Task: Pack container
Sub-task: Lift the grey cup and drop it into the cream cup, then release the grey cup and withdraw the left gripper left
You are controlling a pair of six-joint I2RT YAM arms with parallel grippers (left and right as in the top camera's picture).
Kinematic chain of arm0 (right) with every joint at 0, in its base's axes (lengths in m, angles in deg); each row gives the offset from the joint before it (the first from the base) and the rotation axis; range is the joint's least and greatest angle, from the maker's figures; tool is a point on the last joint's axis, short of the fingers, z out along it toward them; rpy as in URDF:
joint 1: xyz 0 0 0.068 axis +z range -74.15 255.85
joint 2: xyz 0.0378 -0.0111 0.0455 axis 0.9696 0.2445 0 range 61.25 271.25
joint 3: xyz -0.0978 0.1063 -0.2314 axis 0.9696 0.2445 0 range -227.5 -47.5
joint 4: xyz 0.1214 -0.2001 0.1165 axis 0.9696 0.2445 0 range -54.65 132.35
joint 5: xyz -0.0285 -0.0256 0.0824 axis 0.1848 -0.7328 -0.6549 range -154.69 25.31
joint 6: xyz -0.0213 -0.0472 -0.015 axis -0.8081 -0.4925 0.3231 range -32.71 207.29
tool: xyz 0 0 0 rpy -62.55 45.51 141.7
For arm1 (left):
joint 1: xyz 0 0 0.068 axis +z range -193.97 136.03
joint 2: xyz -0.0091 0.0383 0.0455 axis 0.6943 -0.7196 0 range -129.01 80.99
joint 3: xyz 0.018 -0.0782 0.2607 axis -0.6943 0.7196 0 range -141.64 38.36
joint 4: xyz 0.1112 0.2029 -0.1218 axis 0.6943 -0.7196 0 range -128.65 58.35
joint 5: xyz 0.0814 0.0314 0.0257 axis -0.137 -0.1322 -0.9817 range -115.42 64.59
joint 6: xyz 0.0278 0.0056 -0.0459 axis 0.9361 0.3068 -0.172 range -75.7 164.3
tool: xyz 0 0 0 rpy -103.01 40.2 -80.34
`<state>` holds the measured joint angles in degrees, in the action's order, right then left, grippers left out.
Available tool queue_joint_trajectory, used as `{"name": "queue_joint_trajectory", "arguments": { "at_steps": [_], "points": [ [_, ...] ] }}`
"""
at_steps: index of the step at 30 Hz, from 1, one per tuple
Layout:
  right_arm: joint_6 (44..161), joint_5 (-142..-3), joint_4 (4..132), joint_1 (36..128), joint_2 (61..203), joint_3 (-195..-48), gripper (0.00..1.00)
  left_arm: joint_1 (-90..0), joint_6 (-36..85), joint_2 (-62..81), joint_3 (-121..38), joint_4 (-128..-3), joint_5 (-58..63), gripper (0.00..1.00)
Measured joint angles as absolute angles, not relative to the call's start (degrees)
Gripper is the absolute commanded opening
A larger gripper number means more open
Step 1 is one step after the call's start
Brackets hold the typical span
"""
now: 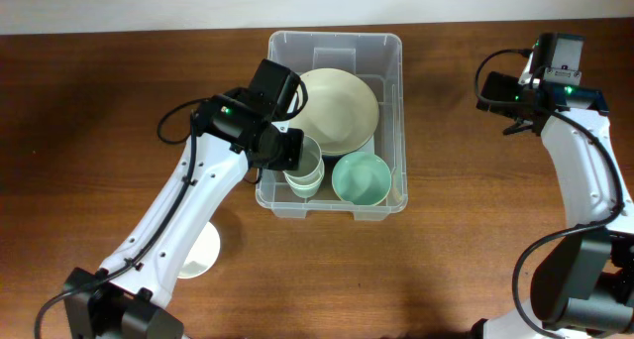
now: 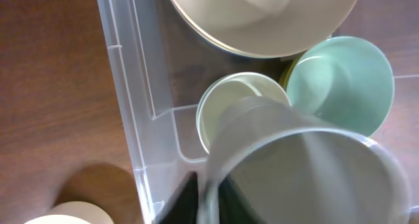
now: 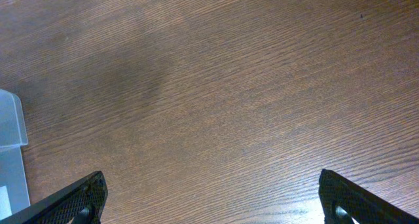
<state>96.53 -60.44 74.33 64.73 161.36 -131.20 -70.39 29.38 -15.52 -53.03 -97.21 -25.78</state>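
The clear container (image 1: pixel 337 39) stands at the middle of the table; its left wall shows in the left wrist view (image 2: pixel 127 86). Inside lie a large cream bowl (image 1: pixel 339 109) (image 2: pixel 262 14), a mint green bowl (image 1: pixel 360 177) (image 2: pixel 340 80) and a pale cup (image 2: pixel 229 106). My left gripper (image 1: pixel 287 149) (image 2: pixel 208 191) is shut on the rim of a translucent cup (image 1: pixel 307 163) (image 2: pixel 308 178), held over the pale cup at the container's front left. My right gripper (image 1: pixel 510 99) (image 3: pixel 209 198) is open and empty over bare table, right of the container.
A white bowl (image 1: pixel 198 252) (image 2: pixel 65 212) sits on the wooden table in front of the container's left side, beside my left arm. A corner of the container (image 3: pixel 10 126) shows at the left edge of the right wrist view.
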Motion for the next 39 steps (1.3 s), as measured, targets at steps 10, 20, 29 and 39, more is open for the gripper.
{"name": "queue_joint_trajectory", "arguments": {
  "at_steps": [10, 20, 29, 39],
  "points": [
    [96.55, -60.44, 74.31, 64.73, 161.36, -131.20, 0.99, -70.10, 29.34, -15.52, -53.03, -97.16, -26.48, 0.81],
    [96.53, -60.46, 74.31, 64.73, 161.36, -131.20, 0.99, -60.18, 29.08, -15.52, -53.03, -101.21, -27.57, 0.79],
    [96.53, -60.46, 74.33, 64.73, 161.36, -131.20, 0.99, -51.81, 28.33, -14.89, -53.03, -108.49, -27.63, 0.72],
    [96.57, -60.46, 74.31, 64.73, 161.36, -131.20, 0.99, -50.35, 25.21, -13.34, -53.03, -122.89, -27.81, 0.05]
  ]
}}
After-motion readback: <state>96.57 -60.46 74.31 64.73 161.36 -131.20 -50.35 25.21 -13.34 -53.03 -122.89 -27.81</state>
